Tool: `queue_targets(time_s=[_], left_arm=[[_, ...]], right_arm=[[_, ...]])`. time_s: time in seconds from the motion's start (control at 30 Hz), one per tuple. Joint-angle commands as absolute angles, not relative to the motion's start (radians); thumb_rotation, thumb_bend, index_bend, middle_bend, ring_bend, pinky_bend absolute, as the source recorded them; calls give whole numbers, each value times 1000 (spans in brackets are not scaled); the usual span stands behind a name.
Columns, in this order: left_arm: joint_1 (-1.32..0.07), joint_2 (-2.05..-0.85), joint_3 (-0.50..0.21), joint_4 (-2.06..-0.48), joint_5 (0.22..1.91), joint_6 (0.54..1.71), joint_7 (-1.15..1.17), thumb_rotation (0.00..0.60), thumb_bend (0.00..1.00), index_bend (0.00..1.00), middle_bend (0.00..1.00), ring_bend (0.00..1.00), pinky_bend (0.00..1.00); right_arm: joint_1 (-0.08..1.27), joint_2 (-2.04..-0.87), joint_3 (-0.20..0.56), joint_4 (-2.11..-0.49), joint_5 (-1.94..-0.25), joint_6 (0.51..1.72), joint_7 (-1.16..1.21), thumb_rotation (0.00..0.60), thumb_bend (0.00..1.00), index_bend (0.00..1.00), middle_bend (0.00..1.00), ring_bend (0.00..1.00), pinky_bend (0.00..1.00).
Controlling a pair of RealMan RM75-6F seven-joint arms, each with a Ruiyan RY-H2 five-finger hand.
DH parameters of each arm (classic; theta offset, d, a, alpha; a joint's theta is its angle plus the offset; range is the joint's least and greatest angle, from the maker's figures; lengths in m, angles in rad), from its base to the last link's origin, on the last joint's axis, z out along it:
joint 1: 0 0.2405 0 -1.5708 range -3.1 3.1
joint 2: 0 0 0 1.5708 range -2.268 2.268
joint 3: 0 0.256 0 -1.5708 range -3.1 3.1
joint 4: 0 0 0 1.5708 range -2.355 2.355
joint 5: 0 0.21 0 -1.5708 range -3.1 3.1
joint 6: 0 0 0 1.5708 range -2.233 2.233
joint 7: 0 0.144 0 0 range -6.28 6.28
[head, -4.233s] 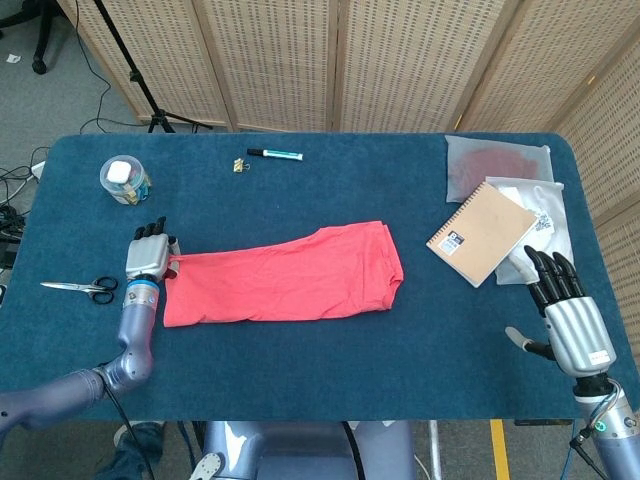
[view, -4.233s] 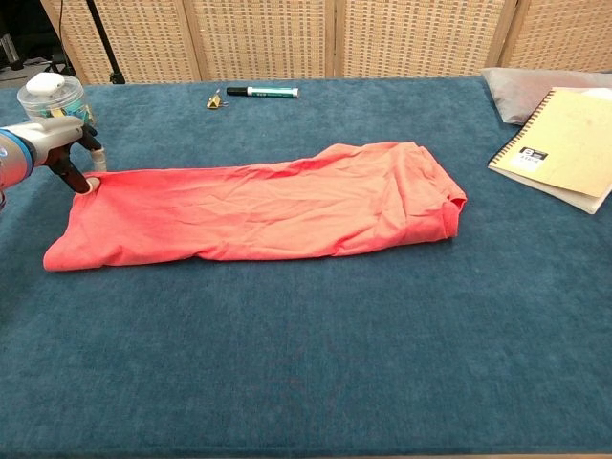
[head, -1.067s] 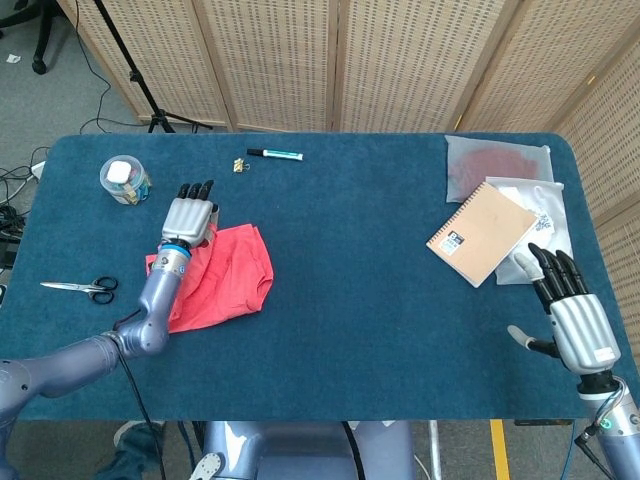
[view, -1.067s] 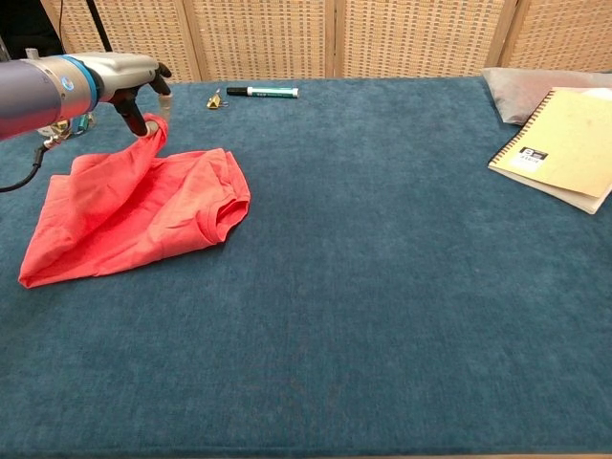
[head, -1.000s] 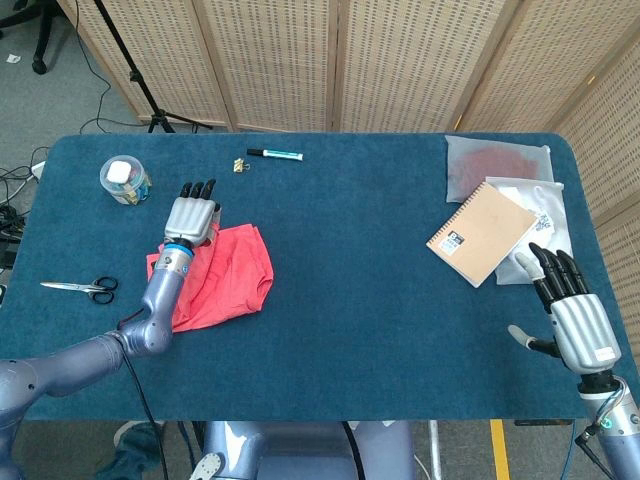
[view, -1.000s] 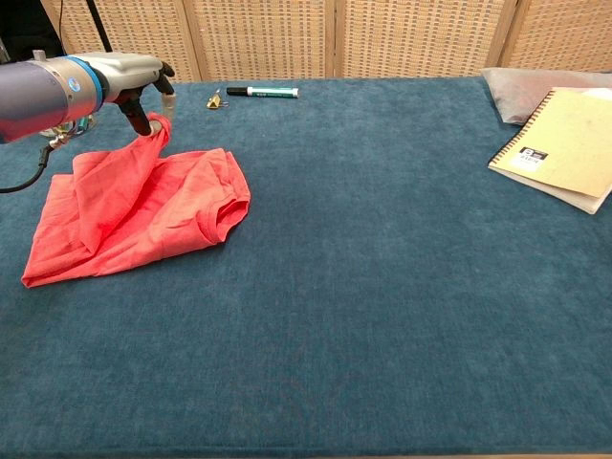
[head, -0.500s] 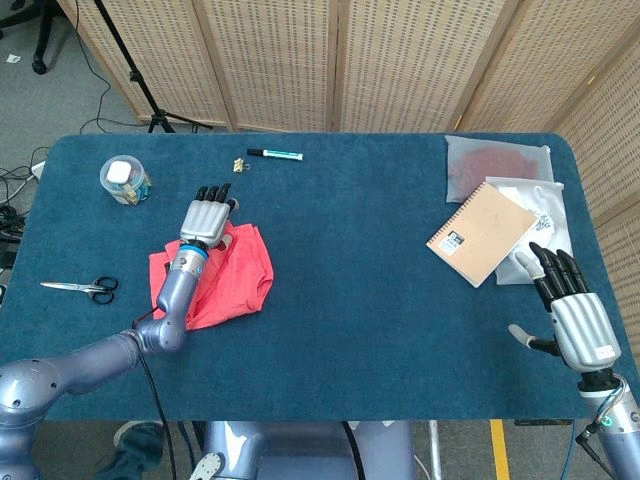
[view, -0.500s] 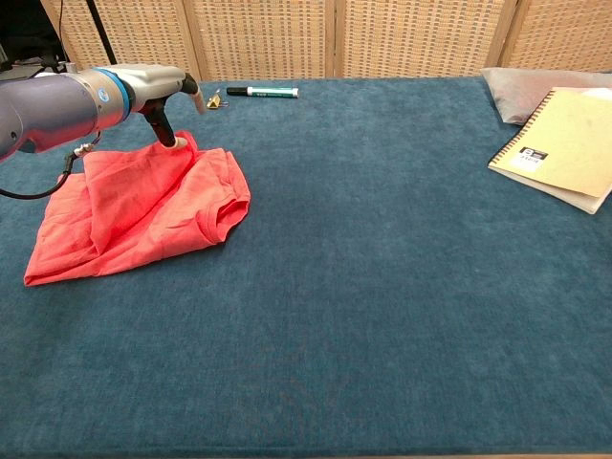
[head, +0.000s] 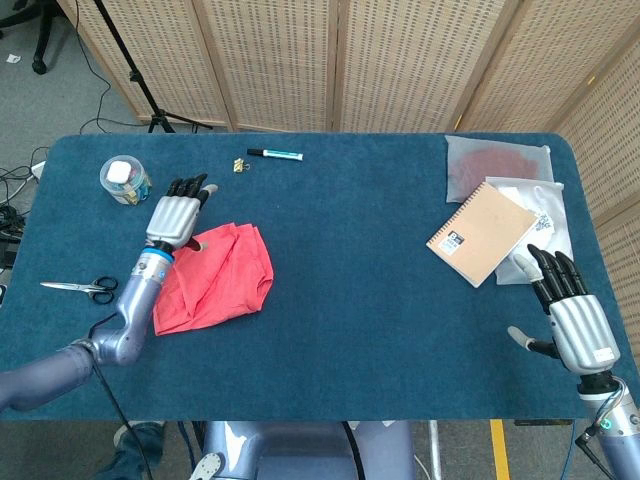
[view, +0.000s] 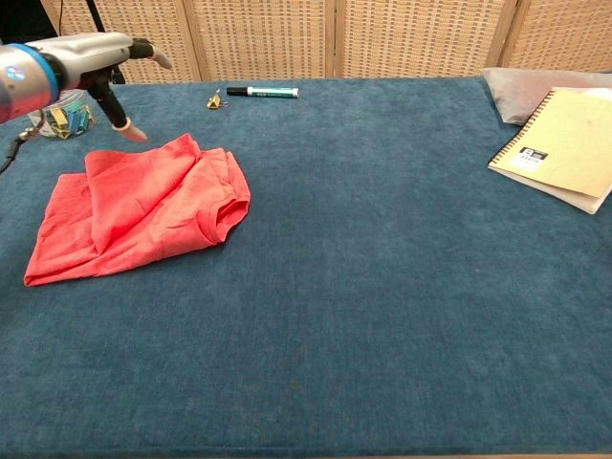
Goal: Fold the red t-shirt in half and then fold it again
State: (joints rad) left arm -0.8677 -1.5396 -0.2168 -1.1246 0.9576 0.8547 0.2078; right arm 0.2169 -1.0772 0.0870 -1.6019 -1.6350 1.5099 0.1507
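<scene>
Red t-shirt point(head: 215, 276) lay folded in a rumpled bundle, both folds apparently done; left hand point(head: 176, 216) hovered empty, fingers apart, at its 11 o'clock; right hand point(head: 572, 315) idle, fingers apart.

shirt point(head: 215, 275) left, notebook point(head: 481, 234) right

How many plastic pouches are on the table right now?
2, both at the right rear corner. One frosted pouch lies furthest back, with something reddish inside. The second pouch lies nearer, partly under the spiral notebook. Any others under the notebook would be hidden.
</scene>
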Motion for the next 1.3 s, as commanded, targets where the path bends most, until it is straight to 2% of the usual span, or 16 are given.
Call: queue_targets(time_s=[0.03, 0.17, 0.27, 0.53, 1.13, 1.3], left_arm=[[-744, -1457, -115, -1118, 1190, 931, -28, 600, 142, 51, 0, 0, 0], [-715, -1481, -72, -1023, 1270, 925, -146, 600, 178, 184, 0, 0, 0], [-708, -1505, -61, -974, 1303, 925, -196, 600, 198, 232, 0, 0, 0], [-714, -1564, -64, -877, 1337, 907, -231, 600, 243, 285, 0, 0, 0], [-728, -1675, -84, -769, 1359, 878, -251, 600, 300, 351, 0, 0, 0], [-724, -1683, -87, -753, 1362, 875, -255, 600, 360, 398, 0, 0, 0]], right_arm=[[218, -1080, 85, -1604, -1639, 1509, 144, 600, 0, 0, 0, 0, 0], [219, -1084, 82, -1608, -1646, 1507, 129, 600, 0, 0, 0, 0, 0], [218, -1085, 82, -1610, -1646, 1508, 124, 600, 0, 0, 0, 0, 0], [218, -1086, 85, -1608, -1638, 1507, 124, 600, 0, 0, 0, 0, 0], [219, -1087, 89, -1602, -1627, 1502, 127, 600, 0, 0, 0, 0, 0], [221, -1088, 89, -1598, -1624, 1496, 132, 600, 0, 0, 0, 0, 0]])
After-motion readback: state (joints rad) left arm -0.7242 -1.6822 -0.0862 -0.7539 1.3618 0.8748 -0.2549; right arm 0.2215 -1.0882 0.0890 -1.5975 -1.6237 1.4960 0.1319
